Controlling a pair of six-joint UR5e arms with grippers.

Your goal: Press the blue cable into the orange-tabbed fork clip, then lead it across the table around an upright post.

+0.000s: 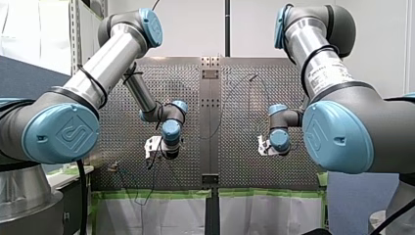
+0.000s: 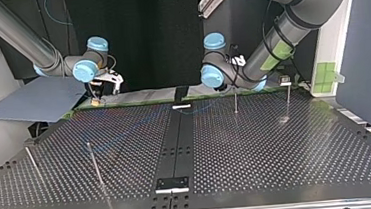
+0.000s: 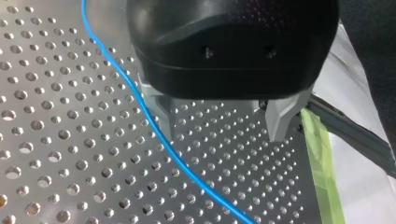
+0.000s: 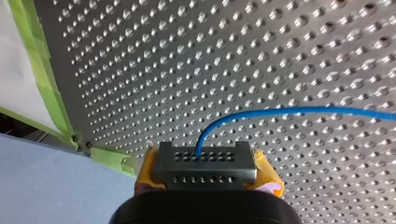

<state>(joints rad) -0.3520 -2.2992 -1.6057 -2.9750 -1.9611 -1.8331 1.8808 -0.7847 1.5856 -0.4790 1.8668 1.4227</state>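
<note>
The blue cable [image 4: 299, 111] comes out from between the yellow pads [image 4: 268, 175] of my right gripper [image 4: 204, 151], which is shut on it just above the perforated table. From there the cable lies across the plate. In the left wrist view the blue cable [image 3: 154, 123] runs on the table close beside one metal finger [image 3: 161, 109] of my left gripper [image 3: 222, 133], which is open and holds nothing. In the front view my left gripper [image 1: 168, 152] and my right gripper [image 1: 266, 147] both hover low over the table. A small clip [image 1: 113, 167] with an orange tint stands near the table's near left corner.
Thin upright posts [image 2: 235, 99] [image 2: 288, 99] [image 2: 94, 164] stand on the perforated table [image 2: 277, 147]. A black strip [image 2: 176, 140] runs down its middle. Green tape [image 3: 322, 163] lines the edge beside my left gripper. A blue-grey sheet [image 2: 37, 98] lies off the table at the top view's left.
</note>
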